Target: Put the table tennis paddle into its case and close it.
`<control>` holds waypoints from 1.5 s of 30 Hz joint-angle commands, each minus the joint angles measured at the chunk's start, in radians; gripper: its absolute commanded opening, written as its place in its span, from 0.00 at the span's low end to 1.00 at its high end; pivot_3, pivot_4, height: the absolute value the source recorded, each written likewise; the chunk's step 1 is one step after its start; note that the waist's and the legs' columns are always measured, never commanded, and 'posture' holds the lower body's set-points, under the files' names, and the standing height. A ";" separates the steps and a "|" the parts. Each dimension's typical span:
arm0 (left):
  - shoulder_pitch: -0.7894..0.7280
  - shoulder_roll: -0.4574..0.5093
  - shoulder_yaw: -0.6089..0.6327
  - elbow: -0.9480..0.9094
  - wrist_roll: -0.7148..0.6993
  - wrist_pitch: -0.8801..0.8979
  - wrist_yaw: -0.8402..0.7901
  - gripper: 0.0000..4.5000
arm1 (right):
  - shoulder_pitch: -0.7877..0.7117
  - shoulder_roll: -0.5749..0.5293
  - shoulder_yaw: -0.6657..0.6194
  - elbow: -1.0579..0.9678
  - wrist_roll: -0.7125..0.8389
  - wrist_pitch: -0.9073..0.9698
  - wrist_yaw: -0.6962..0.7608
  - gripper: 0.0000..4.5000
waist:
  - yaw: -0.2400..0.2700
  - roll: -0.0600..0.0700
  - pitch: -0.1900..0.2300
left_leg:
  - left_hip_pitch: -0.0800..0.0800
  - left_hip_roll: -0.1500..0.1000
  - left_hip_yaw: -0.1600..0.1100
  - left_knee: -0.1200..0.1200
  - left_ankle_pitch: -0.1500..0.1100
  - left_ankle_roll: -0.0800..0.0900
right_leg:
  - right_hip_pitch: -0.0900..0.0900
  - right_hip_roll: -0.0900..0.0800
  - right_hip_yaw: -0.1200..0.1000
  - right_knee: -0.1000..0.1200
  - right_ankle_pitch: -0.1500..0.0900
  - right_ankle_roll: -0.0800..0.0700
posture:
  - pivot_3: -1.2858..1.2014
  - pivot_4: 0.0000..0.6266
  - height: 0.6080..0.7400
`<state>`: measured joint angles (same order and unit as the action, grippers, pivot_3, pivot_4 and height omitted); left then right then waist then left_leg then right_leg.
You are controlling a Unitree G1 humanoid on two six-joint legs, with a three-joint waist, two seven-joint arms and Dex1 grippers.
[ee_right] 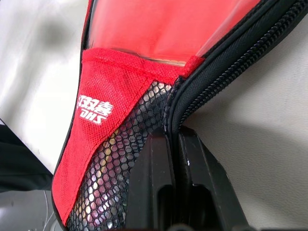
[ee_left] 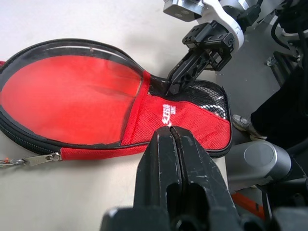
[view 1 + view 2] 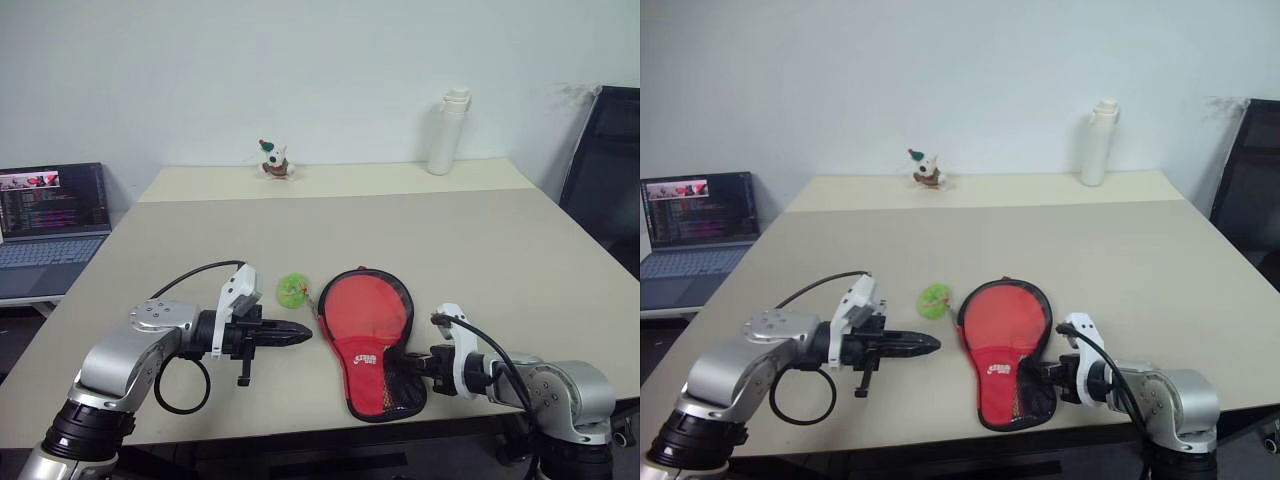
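The case [image 3: 365, 340] lies flat near the table's front edge, red side up, round end away from me. A red round face, seemingly the table tennis paddle [image 2: 67, 103], shows through its clear window. The black mesh pocket [image 1: 120, 183] and white logo cover the narrow end. My left gripper [image 3: 305, 336] is shut and empty. It points at the case's left edge, a short gap from it. Shut too, my right gripper [image 3: 405, 365] has its tips against the zipped right edge [image 1: 211, 62] of the narrow end. The zip pull [image 2: 41, 159] lies beside the round end.
A small green ball [image 3: 293, 290] rests just left of the case's round end. Far back on the table [image 3: 480, 250] stand a white bottle [image 3: 450, 133] and a small toy figure [image 3: 273, 160]. An open laptop [image 3: 50, 215] sits off to the left, a dark chair [image 3: 610, 180] to the right.
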<state>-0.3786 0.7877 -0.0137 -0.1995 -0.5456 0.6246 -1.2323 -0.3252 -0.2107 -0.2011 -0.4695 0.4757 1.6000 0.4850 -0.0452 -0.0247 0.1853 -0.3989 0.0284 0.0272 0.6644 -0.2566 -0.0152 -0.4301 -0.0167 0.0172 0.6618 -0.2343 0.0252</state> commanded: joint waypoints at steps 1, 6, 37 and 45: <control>-0.003 0.009 0.010 -0.017 -0.004 -0.018 0.001 0.00 | 0.014 0.032 0.001 -0.025 0.022 0.014 -0.026 0.00 | 0.000 0.000 0.000 | 0.000 0.000 0.000 0.000 0.000 0.000 | 0.000 0.000 0.000 0.000 0.000 0.000 | 0.52 0.24 1.00; 0.012 0.009 0.022 -0.015 -0.011 -0.017 0.007 0.00 | -0.022 0.090 -0.120 -0.015 0.015 0.013 -0.079 0.15 | -0.001 -0.001 -0.001 | 0.000 0.000 0.000 0.000 0.000 0.000 | 0.000 0.001 0.000 0.001 0.000 0.000 | 0.52 0.24 1.00; -0.278 -0.227 0.017 0.585 0.281 -0.189 0.452 1.00 | -0.114 -0.082 0.101 -0.039 0.207 -0.364 -0.021 1.00 | 0.015 -0.003 -0.002 | 0.000 0.000 -0.001 0.000 0.000 0.001 | 0.003 -0.001 -0.001 -0.003 0.001 -0.001 | 0.52 0.24 1.00; -0.397 -0.317 -0.040 0.854 0.360 -0.228 0.429 1.00 | -0.118 -0.085 0.150 -0.025 0.201 -0.422 -0.042 1.00 | 0.016 -0.003 -0.002 | 0.000 -0.001 -0.001 0.001 0.000 0.001 | 0.003 -0.001 -0.002 -0.003 0.002 -0.002 | 0.52 0.24 1.00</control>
<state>-0.7397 0.4771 -0.0382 0.6173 -0.2089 0.4266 -0.7889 -0.4361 -0.2935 -0.0636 -0.4754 0.6791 1.2100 0.4450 -0.0294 -0.0277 0.1836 -0.3994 0.0273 0.0258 0.6650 -0.2566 -0.0146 -0.4273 -0.0178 0.0147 0.6593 -0.2327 0.0233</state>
